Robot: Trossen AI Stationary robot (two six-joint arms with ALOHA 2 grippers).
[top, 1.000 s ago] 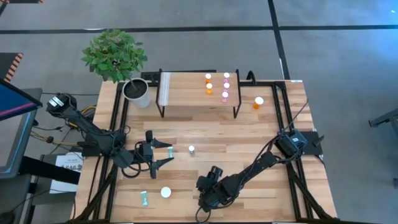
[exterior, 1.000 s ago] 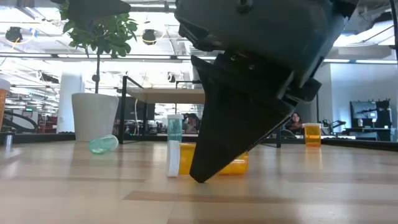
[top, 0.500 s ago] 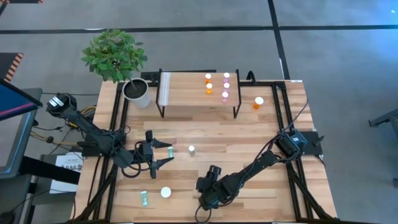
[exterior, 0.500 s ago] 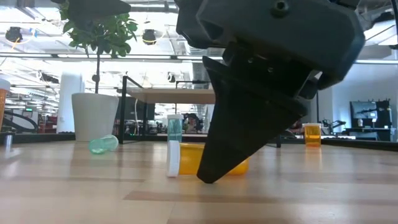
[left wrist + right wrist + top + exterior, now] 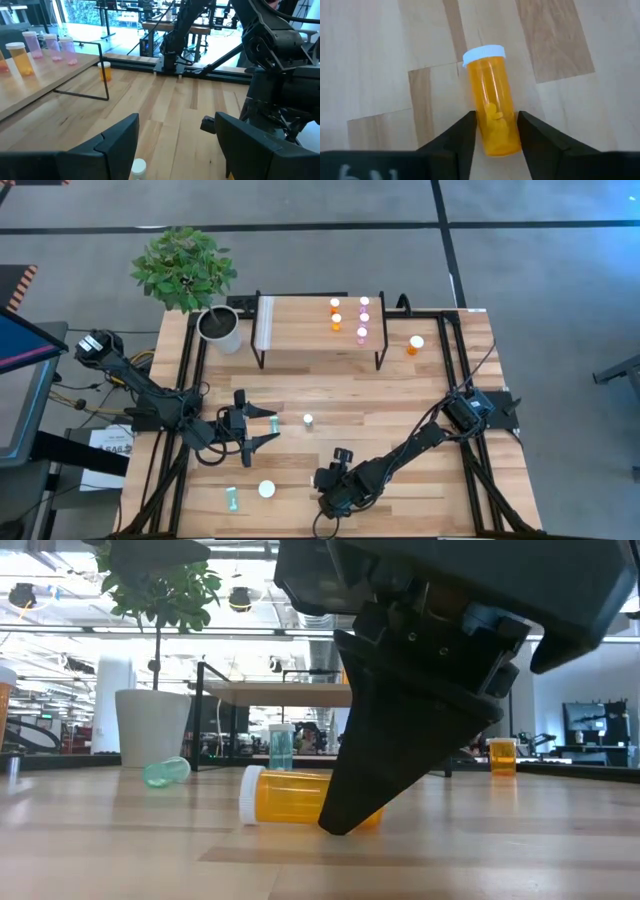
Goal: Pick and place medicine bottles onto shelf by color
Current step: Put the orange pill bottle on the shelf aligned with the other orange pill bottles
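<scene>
Your right gripper (image 5: 495, 131) is down at the near edge of the table (image 5: 400, 400), with its two fingers on either side of a wide orange bottle (image 5: 492, 97) that lies on its side on the wood. In the right wrist view the fingers sit against the bottle's lower body, white cap pointing away from the wrist, and you are still closing them around it; the bottle rests on the table. In the low view the same bottle (image 5: 290, 808) lies flat behind the big dark gripper body (image 5: 420, 730).

Your left gripper (image 5: 262, 427) hovers over the left middle of the table with its fingers spread wide apart and nothing between them. A small teal bottle (image 5: 308, 420) stands upright just to its right.

Near the front left, one teal bottle (image 5: 232, 499) lies on its side, and a white-capped one (image 5: 266, 489) sits beside it.

The shelf (image 5: 310, 330) stands at the back of the table. On its right part you have orange bottles (image 5: 335, 313) in one column and pink bottles (image 5: 363, 318) in the column beside it. Another wide orange bottle (image 5: 415, 344) stands on the table just right of the shelf. A white plant pot (image 5: 220, 328) sits left of the shelf.
</scene>
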